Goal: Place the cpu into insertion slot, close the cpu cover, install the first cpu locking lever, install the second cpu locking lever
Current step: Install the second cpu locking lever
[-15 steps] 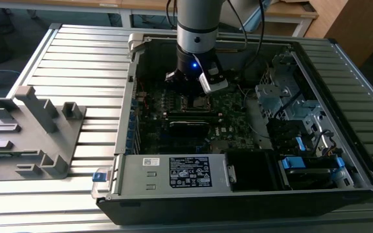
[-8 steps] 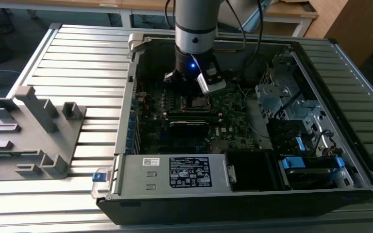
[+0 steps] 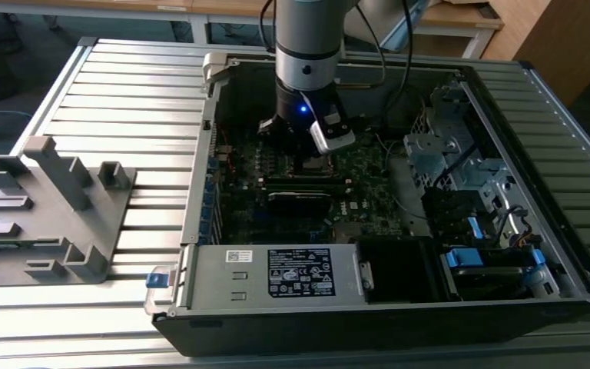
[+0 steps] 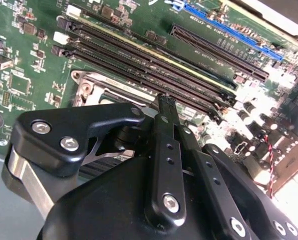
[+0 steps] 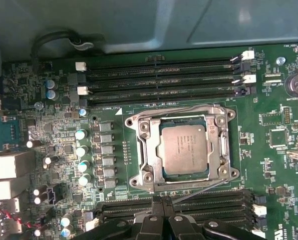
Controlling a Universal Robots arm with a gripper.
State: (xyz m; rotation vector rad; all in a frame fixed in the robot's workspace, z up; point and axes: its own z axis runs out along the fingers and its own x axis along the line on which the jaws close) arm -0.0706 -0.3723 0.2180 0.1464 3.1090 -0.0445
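Note:
The cpu (image 5: 183,147) lies flat in its socket on the green motherboard (image 5: 278,140), its dull silvery top showing. The cpu cover (image 5: 145,145), a thin metal frame, lies down around it. One thin locking lever (image 5: 201,190) slants up off the socket's edge, and its end reaches my fingertips. My gripper (image 5: 161,201) is shut, just beside the socket on the side of a row of memory slots. In the second wrist view the black fingers (image 4: 164,150) are pressed together over the socket's corner (image 4: 84,86). In the exterior view my gripper (image 3: 300,154) reaches down into the computer case.
Black memory slots (image 5: 163,80) run along both sides of the socket. The open case's metal wall (image 3: 200,192) encloses the board, with a power supply (image 3: 274,273) at the near end and drive cages (image 3: 449,154) toward the exterior view's right. A grey fixture (image 3: 44,207) stands outside the case on the slatted table.

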